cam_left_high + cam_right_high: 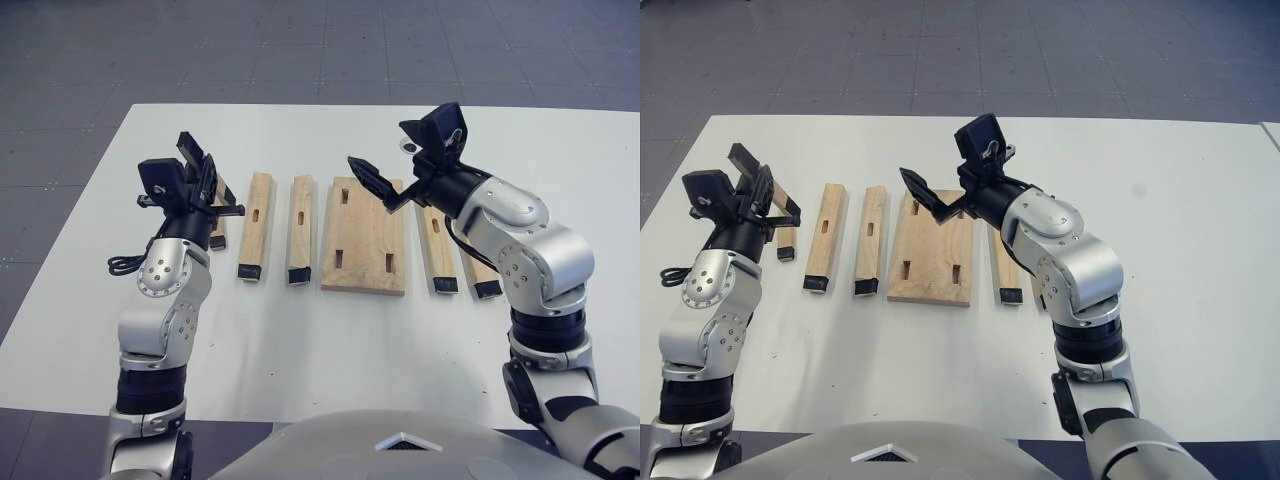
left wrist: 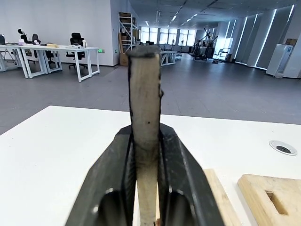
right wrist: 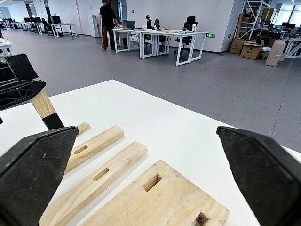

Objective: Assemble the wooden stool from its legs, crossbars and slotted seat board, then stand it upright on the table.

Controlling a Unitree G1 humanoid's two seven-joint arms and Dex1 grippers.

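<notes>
L jaws tight on black-tipped wood bar (image 2: 144, 99); R jaws agape over slotted board (image 1: 365, 250)

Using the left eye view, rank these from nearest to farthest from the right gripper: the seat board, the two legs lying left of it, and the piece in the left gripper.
1. The seat board, just below the right gripper.
2. The inner leg, beside the board's left edge.
3. The outer leg, one place further left.
4. The piece clamped in the left gripper, far left.
</notes>
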